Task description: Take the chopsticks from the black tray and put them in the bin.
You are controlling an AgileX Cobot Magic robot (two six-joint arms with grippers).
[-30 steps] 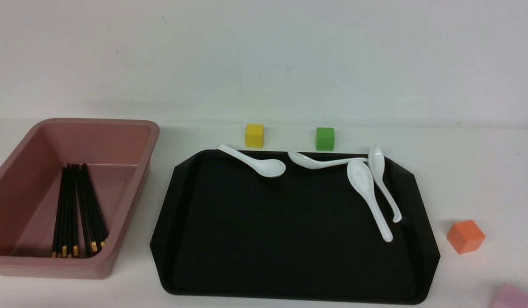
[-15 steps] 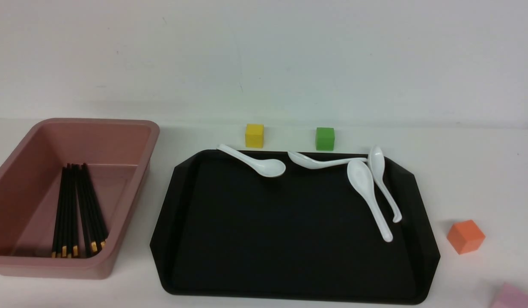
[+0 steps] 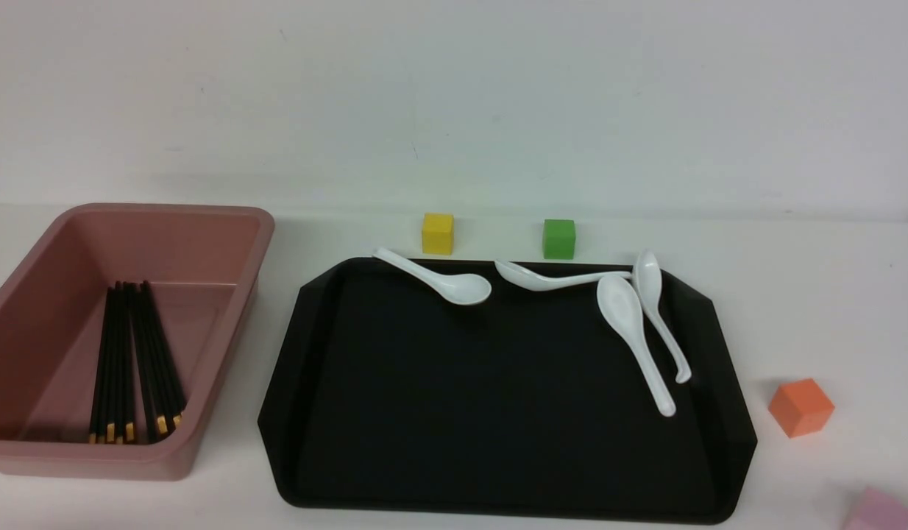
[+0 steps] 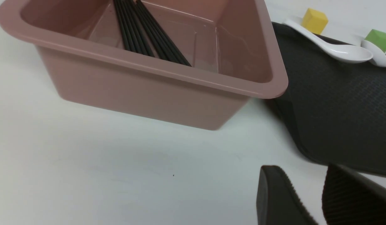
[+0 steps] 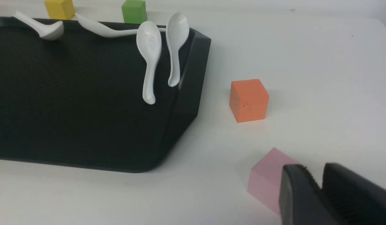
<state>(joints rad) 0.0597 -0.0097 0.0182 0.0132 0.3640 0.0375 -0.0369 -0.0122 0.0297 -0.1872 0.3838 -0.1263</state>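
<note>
1. The tabletop (image 3: 814,294) is white, and neither arm shows in the front view. Looks to me like the job's basically done, so the "step" now is just a check and staying out of the way.
2. The tray (image 3: 336,412) sits mid-scene. I can't spot any chopsticks on it, only four white spoons (image 3: 634,331) along its far and right side. Black sticks on a black tray are easy to miss though, so scan it slowly before calling it.
3. The bin (image 3: 226,221) is on the left, just beside the tray. No need to bump it.
4. The chopsticks (image 3: 134,361) are all lying in the bin's bottom, bundled roughly lengthwise, yellow tips toward the near end.
5. The cubes: yellow (image 3: 437,233) and green (image 3: 558,238) are behind the tray, orange (image 3: 800,406) and pink (image 3: 877,509) to its right. Leave 'em.
6. The left gripper (image 4: 308,200) has its fingers a little apart, holding nothing, over bare tabletop near the bin. The right gripper (image 5: 321,193) has its fingers pretty much together, also empty, right by the pink cube. Keep both parked low and clear.
</note>
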